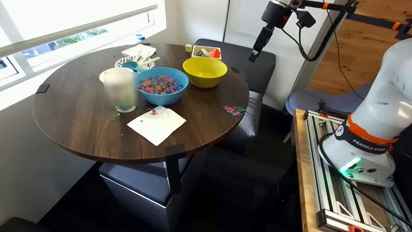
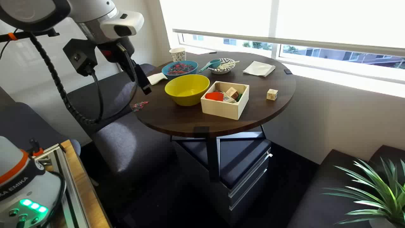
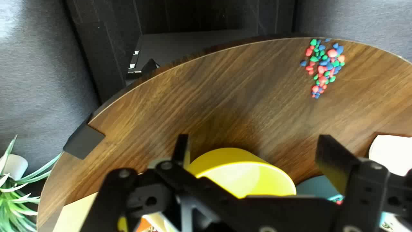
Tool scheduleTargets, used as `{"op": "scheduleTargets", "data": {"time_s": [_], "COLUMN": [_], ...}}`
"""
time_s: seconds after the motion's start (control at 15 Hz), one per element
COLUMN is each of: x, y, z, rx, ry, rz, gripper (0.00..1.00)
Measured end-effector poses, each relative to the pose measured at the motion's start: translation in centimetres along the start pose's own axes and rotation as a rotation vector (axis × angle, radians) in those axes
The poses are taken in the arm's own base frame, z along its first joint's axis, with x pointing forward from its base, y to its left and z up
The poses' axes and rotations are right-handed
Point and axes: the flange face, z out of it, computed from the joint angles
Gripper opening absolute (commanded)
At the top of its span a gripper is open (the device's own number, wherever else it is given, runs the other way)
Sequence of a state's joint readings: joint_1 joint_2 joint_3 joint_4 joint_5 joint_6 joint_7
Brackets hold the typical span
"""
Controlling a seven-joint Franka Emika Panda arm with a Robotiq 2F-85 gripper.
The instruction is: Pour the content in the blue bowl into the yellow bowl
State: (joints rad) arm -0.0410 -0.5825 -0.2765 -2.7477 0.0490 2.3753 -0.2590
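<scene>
The blue bowl (image 1: 162,99) stands upright on the round table, also in an exterior view (image 2: 170,76). The content (image 1: 161,85), a heap of small multicoloured pieces, lies inside it, also in an exterior view (image 2: 180,68). In the wrist view only part of the blue bowl (image 3: 317,187) shows, beside a finger. The yellow bowl (image 1: 205,80) stands upright beside it and looks empty, also in an exterior view (image 2: 187,98). My gripper (image 1: 253,57) is in the air above the table's edge, touching nothing. In the wrist view its fingers (image 3: 252,138) are wide apart with the yellow bowl (image 3: 222,158) below.
A wooden box (image 2: 221,107) with blocks stands beside the yellow bowl. A patterned dish (image 2: 218,70) holds a teal scoop (image 2: 215,64). A paper cup (image 1: 120,91) and a napkin (image 1: 157,125) are near the blue bowl. Loose pieces (image 3: 322,67) lie near the table edge.
</scene>
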Motion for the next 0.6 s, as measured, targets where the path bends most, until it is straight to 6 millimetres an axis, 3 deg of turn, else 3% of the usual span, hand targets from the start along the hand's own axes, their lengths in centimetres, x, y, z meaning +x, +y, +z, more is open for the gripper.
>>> {"op": "scheduleTargets", "data": {"time_s": [0.4, 0.6], "x": [0.0, 0.9], "y": [0.0, -1.3], "z": [0.0, -0.3], "rx": [0.000, -0.013], "ry": [0.000, 0.004], "rz": [0.000, -0.029], "gripper": [1.00, 1.00]}}
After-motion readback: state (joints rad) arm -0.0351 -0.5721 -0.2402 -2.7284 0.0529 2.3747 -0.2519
